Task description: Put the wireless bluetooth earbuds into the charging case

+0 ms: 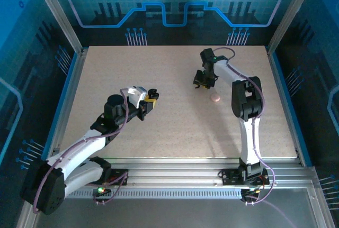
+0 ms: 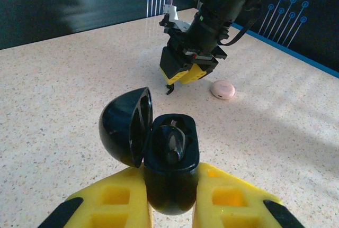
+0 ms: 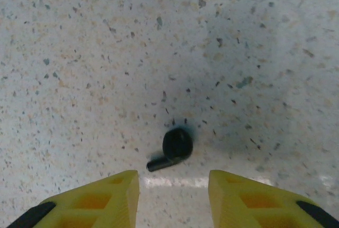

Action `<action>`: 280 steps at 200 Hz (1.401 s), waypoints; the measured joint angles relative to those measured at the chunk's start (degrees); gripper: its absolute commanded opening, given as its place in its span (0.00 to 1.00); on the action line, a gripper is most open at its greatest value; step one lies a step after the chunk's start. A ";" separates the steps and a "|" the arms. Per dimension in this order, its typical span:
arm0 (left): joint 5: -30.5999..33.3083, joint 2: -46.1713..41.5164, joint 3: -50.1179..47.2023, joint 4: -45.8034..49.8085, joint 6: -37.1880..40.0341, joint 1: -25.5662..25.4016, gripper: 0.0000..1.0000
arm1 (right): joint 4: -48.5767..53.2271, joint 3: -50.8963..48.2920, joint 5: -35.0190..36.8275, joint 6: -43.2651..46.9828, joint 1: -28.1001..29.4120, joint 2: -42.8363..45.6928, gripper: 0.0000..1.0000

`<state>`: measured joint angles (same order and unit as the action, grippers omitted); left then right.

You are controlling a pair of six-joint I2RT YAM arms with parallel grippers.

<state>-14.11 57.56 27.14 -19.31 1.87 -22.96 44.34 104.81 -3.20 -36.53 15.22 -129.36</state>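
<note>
Yellow-fingered left gripper (image 2: 169, 178): clamped tight on the black charging case, held high over the near left part of the table (image 1: 159, 133).
Black charging case (image 2: 170, 151): upright between the two fingers, with its mouth facing the left wrist camera.
Lid (image 2: 126, 127): swung open to the left, still hinged to the case.
Inside the case: a dark glossy shape sits in the well; I cannot tell whether it is an earbud.
Pink case (image 1: 215, 98): closed, lying on the table just beside the right arm and apart from the gripper.
Right gripper (image 3: 174, 178): pointing down at the far right part of the table, its fingers spread with a clear gap and nothing held between them.
Black earbud (image 3: 175, 146): lying on the speckled table just past the right fingertips and in line with the gap, stem pointing left, touching neither finger.
Back wall (image 1: 169, 6): blue, with circuit-line graphics.
</note>
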 measured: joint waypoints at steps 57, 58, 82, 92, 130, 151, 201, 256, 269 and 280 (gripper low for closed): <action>0.00 -0.81 -0.31 0.63 -0.02 0.48 0.05 | 0.48 1.86 0.24 -0.52 0.11 -2.01 0.31; 0.00 -0.81 -0.31 0.66 -0.02 0.48 0.05 | 0.48 1.97 0.24 -0.48 0.13 -2.05 0.30; 0.02 -0.83 -0.31 0.70 0.00 0.52 0.05 | 0.87 4.20 1.16 -0.11 0.20 -3.61 0.30; 0.02 -0.87 -0.31 0.72 0.00 0.61 0.05 | 1.11 5.35 1.53 0.11 0.24 -4.76 0.30; 0.02 -1.07 -0.31 1.09 0.00 0.74 0.05 | 3.50 9.70 4.13 1.22 0.92 -7.30 0.27; 0.02 -1.07 -0.31 1.22 0.00 0.81 0.05 | 5.38 11.50 5.86 2.08 1.44 -8.22 0.25; 0.02 -1.07 -0.31 2.40 0.02 1.11 0.05 | 7.26 13.05 9.64 3.58 2.86 -8.96 0.26; 0.02 -1.07 -0.31 2.56 0.02 1.18 0.05 | 8.15 13.40 12.44 4.66 4.00 -9.11 0.22; 0.00 -1.07 -0.31 2.56 0.04 1.22 0.06 | 8.37 13.42 12.83 4.85 4.13 -9.11 0.21; 0.02 -1.07 -0.31 2.56 0.04 1.25 0.06 | 8.44 13.42 13.16 4.90 4.31 -9.11 0.20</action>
<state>-14.09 56.49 26.83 -16.75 1.91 -21.71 52.77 118.24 9.96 -31.64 19.53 -138.47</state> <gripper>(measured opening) 0.182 0.211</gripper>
